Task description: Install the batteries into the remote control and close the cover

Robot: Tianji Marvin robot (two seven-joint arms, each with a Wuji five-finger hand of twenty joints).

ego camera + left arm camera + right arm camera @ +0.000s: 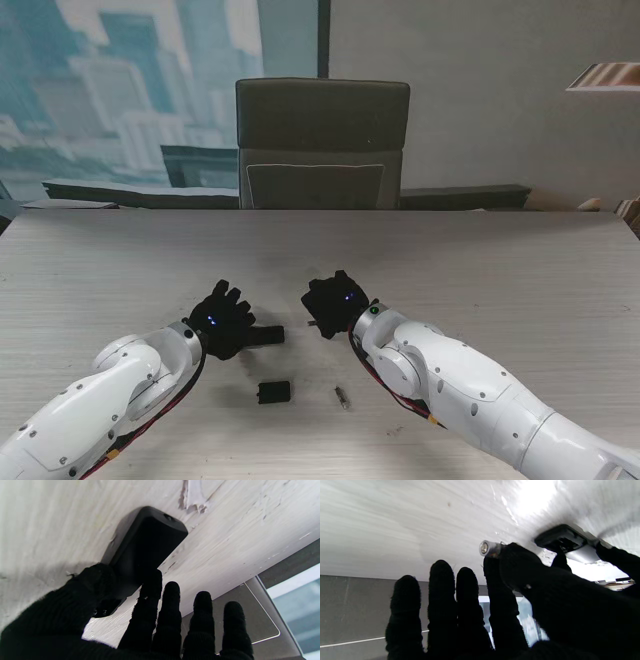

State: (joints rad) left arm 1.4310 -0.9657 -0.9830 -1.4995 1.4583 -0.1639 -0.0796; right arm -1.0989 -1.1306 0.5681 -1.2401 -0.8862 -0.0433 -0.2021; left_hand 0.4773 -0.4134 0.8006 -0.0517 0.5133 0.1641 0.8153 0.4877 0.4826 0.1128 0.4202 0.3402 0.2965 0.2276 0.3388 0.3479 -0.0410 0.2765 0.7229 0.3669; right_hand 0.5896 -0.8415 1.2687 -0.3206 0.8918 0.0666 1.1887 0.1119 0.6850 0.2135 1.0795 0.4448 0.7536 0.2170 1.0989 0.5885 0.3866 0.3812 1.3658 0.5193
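Two batteries in play, only one in hand: a silver cell [488, 548] pinched between thumb and index of the right hand [335, 303], bare end poking out past the fingertips; the second battery [342, 398] lying loose on the worktop [520, 280], nearer to me, well apart from both hands. Likely slip point: such a shallow pinch near one end, so easy to tilt or drop on the way into the bay. Could also go in reversed, polarity marks being too small to read. Remote control [140, 552] flat on the worktop, pinned at its near end by thumb and index of the left hand [220, 318], remaining fingers [202, 620] stretched out and apart, touching nothing. Light hold, so liable to skid or pivot under any push from the cell. Open bay just visible at the remote's end from the right wrist view, close beside the held cell but not yet touching. Cover [273, 392] loose on the worktop, nearer to me, just left of the spare battery. Both palms down, wrists low, hands close together at mid-worktop, forearms angling inward.
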